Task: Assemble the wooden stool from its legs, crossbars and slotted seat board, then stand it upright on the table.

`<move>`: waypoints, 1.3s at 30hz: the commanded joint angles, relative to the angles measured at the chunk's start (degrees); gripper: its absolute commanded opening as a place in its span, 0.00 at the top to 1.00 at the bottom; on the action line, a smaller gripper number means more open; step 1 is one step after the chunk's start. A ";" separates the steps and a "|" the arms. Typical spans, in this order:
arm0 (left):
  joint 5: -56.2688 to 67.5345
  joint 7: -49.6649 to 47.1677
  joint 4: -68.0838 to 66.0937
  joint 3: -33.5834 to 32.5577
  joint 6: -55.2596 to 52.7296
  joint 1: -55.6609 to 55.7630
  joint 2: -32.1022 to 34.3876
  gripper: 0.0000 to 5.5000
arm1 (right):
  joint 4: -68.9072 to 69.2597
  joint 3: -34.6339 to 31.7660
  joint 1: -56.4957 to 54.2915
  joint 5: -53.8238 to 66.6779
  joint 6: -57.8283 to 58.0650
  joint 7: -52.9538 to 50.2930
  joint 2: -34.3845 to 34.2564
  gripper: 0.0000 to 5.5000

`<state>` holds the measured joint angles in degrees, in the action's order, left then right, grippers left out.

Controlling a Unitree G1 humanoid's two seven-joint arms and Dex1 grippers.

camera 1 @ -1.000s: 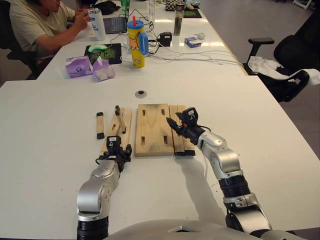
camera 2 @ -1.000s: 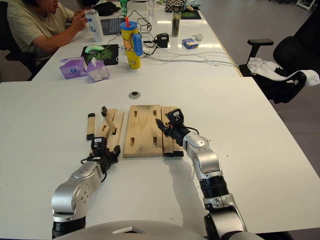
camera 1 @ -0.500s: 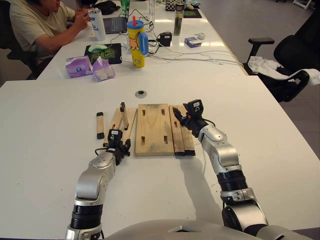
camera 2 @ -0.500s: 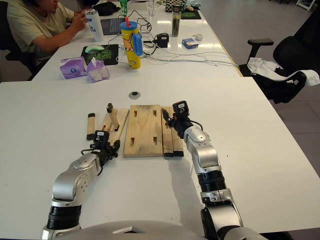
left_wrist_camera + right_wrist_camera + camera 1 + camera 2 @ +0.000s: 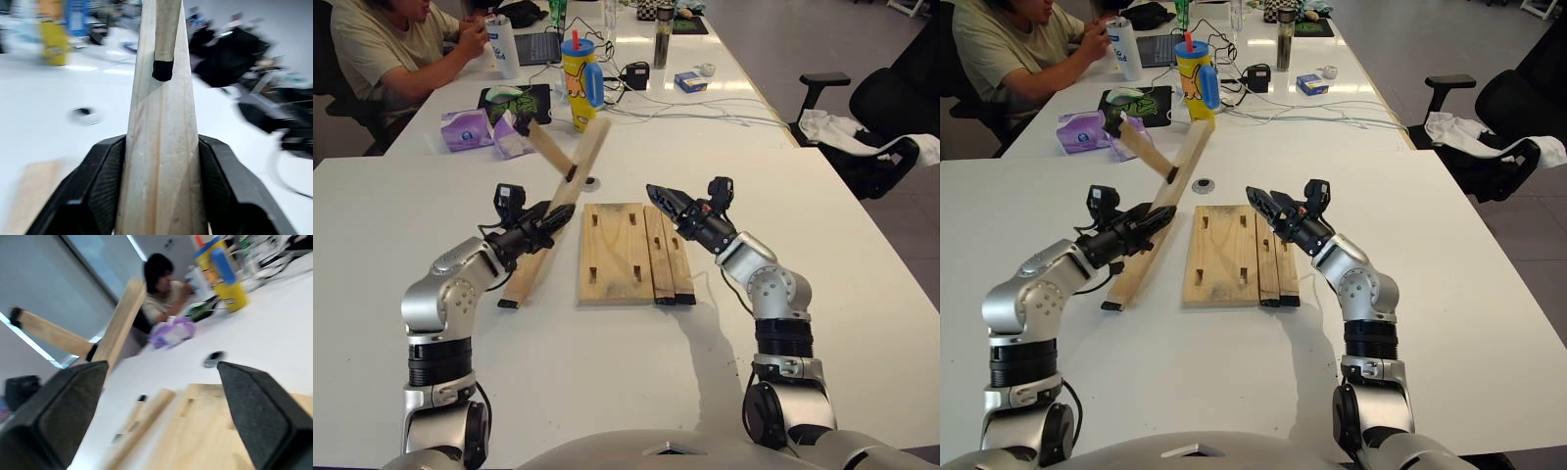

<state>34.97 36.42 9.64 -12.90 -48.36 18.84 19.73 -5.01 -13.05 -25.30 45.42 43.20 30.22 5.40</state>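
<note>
Got the left gripper (image 5: 546,217) up above the table (image 5: 401,225) on the left side, jaws pinching a wooden leg (image 5: 585,155) from both sides, plain as day in the left wrist view with a black finger (image 5: 110,181) pressed on each flank. Holding it tilted, upper end pointing up and away toward the yellow cup (image 5: 579,83), with a crossbar (image 5: 548,149) stuck into it partway up and jutting off to the left, black cap on the free end. Below that, seeing another wooden leg (image 5: 521,282) flat on the table, black tip at the near end; can't tell whether touching the held one or not. Then the slotted seat board (image 5: 612,250) lying flat mid-table, four slots facing up. Just beside its right edge, got two more loose wooden pieces (image 5: 668,257) side by side, right up against each other. Over on the right, got the right gripper (image 5: 664,199) hovering above the far end of those two pieces, jaws spread wide, with both fingers (image 5: 63,411) well apart in the right wrist view. Further back, can also spot a small round grommet (image 5: 1203,185) in the tabletop just past the board, plus purple tissue packs (image 5: 468,129) on the next table near the cup
</note>
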 commanded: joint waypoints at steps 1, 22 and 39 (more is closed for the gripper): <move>9.87 9.67 -0.41 1.00 -8.10 2.12 3.95 0.62 | -0.01 -2.87 -3.44 8.70 8.79 1.10 1.64 0.25; 23.84 17.42 -3.81 3.48 -20.92 4.25 8.92 0.62 | 2.08 -5.66 -5.97 27.79 20.18 5.12 4.91 0.42; 24.48 15.31 -6.82 1.44 -16.76 4.21 9.54 0.46 | -0.64 -7.72 -6.29 28.99 17.01 8.35 5.59 0.63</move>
<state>58.88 54.13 4.76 -8.86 -64.78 22.43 29.49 -5.40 -19.86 -30.25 73.41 61.12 37.00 10.54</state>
